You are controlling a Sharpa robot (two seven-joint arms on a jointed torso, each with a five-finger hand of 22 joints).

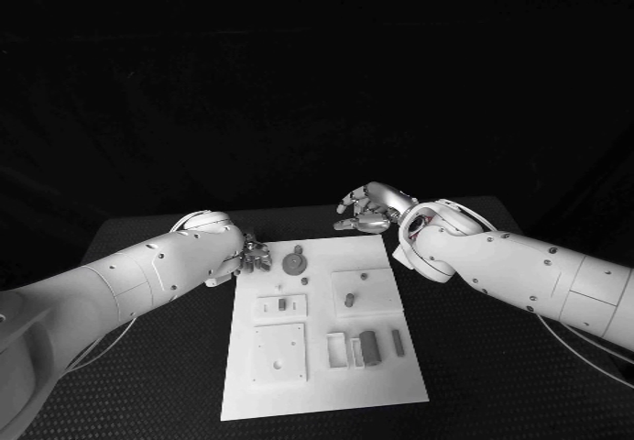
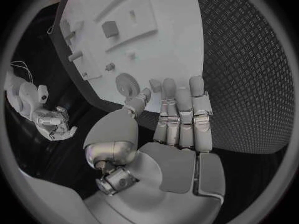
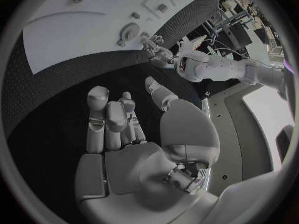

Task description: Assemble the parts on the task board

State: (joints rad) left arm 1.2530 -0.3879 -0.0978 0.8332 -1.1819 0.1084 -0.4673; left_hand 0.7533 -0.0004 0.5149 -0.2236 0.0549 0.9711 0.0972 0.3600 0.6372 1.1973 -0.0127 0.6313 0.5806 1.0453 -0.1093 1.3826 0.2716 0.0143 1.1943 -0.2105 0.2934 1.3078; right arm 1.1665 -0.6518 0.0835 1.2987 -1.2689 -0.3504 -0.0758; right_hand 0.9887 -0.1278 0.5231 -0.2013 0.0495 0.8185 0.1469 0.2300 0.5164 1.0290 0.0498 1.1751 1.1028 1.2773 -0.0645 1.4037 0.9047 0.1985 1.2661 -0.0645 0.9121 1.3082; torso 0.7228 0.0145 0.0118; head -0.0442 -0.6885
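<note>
The task board (image 1: 323, 321) lies flat in the middle of the black worktop (image 1: 489, 367), its long side running away from the robot. On its far end, toward the left corner, rests a round disc-shaped part (image 1: 295, 264) with a small stub just beyond it. A short peg (image 1: 350, 299) stands upright near the board's middle right, a small block (image 1: 283, 302) sits on a raised oblong plate at the middle left, and open white trays, a thick grey cylinder and a slim bar lie grouped at the near right. The left hand (image 1: 251, 258) hovers at the board's far-left corner, just beside the round part; in the left wrist view its fingers (image 2: 184, 117) are straight and close together with nothing in them, the thumb tip close to the disc. The right hand (image 1: 371, 207) is beyond the board's far edge, apart from every part, its fingers loosely curled and holding nothing.
</note>
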